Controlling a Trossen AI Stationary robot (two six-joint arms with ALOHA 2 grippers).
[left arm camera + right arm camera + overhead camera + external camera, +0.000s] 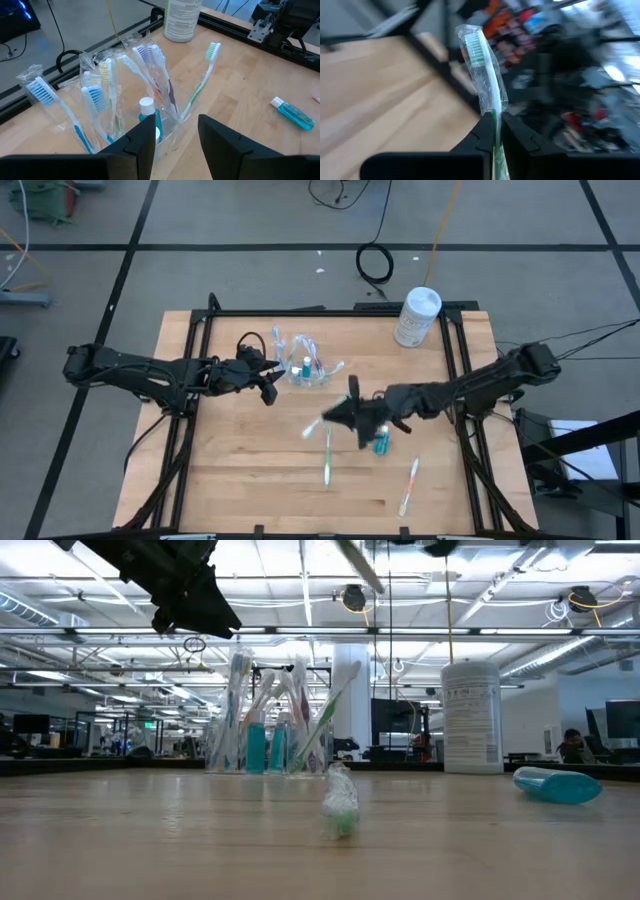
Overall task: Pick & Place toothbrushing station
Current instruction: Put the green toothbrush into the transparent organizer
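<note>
On the left, my left gripper (268, 383) hovers with jaws released just beside the clear cup (306, 370), which stands toward the back of the desk (230, 470) with several toothbrushes and a blue tube in it. Toward the middle, my right gripper (330, 418) is clenched on a wrapped green toothbrush (489, 100), lifted off the wood, so I judge this the carry step. Next I must bring it over the cup and drop it in, leaving another green toothbrush (327, 459), the toothpaste tube (381, 442) and an orange-handled toothbrush (408, 487).
</note>
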